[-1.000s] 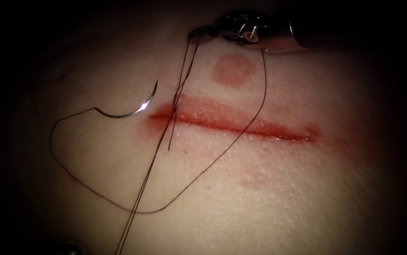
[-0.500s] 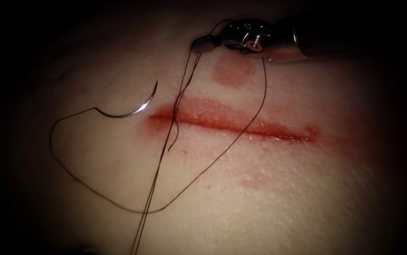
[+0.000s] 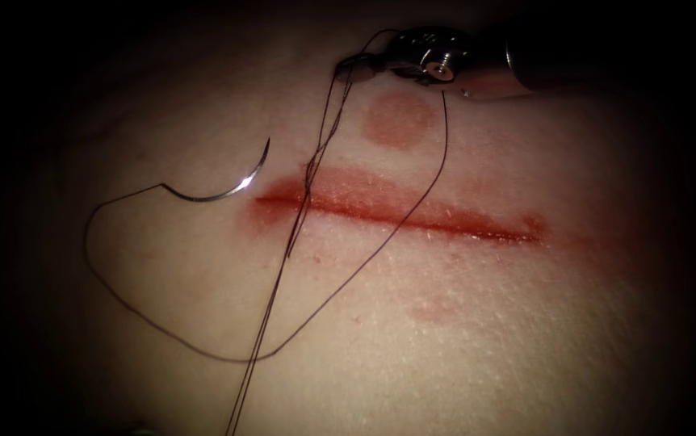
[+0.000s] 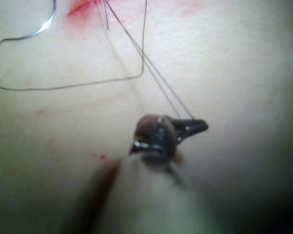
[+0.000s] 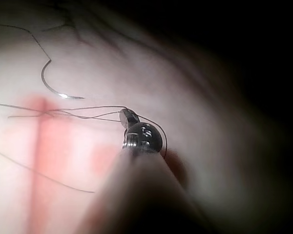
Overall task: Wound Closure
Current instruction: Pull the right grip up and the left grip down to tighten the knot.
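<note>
The curved needle (image 3: 219, 194) lies free on the tissue (image 3: 461, 339) beside the left end of the cut (image 3: 412, 211), held by neither tool and not in the tissue. My right tool (image 3: 356, 64) is above the cut, shut on the thread (image 3: 283, 266); its strands run down across the cut's left end. In the left wrist view my left tool (image 4: 193, 127) is shut on two taut strands (image 4: 158, 80) that lead up to the cut. A slack loop of thread (image 3: 122, 299) trails from the needle's tail, swings below the cut and rises to the right tool. The needle (image 5: 53, 90) also appears beyond the right tool (image 5: 128, 118).
A round patch of red fluid (image 3: 399, 119) marks the tissue just above the cut, under the right tool. A faint pink stain (image 3: 437, 308) lies below the cut. A short thread end (image 3: 290, 246) hangs just below the cut's left end.
The right tool has moved slightly right and up with the thread. The strands running to the lower edge have shifted right and straightened. The needle has stayed where it lay.
</note>
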Robot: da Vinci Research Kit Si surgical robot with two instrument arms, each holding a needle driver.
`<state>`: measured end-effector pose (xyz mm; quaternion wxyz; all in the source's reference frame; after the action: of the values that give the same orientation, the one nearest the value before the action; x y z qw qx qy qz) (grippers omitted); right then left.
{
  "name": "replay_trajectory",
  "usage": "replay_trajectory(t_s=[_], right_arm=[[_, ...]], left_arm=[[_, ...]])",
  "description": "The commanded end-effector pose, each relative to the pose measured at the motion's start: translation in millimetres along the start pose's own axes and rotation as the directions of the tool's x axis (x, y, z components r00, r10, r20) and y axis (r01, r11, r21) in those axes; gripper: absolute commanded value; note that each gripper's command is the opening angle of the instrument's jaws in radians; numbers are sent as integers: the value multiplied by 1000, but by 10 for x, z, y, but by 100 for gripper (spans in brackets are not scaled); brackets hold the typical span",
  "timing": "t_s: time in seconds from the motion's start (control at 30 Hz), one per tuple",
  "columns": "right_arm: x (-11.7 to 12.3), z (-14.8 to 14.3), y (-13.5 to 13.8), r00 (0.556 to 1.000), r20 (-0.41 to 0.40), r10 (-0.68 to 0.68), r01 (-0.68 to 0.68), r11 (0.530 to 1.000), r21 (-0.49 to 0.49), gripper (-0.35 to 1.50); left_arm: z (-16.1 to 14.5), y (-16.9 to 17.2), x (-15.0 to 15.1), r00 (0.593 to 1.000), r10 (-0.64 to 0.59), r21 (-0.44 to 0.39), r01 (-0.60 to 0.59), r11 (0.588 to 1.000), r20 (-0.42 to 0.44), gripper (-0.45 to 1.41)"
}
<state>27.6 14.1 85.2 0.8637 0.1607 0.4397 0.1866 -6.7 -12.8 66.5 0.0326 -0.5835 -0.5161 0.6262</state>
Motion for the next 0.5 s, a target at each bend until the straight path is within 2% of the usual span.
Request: replay_trajectory(t_s=[0.03,0.27,0.5], right_arm=[[-1,8,14,1000,0,3,-3,1000,-14,-35],[3,7,39,1000,3,5,-5,999,-36,-35],[5,8,37,1000,3,6,-5,999,-37,-35]], left_arm=[[13,8,-23,1000,3,-15,-3,1000,16,-35],[10,24,-62,999,-32,-27,32,999,29,-35],[7,26,-63,999,-37,-31,38,999,30,-35]])
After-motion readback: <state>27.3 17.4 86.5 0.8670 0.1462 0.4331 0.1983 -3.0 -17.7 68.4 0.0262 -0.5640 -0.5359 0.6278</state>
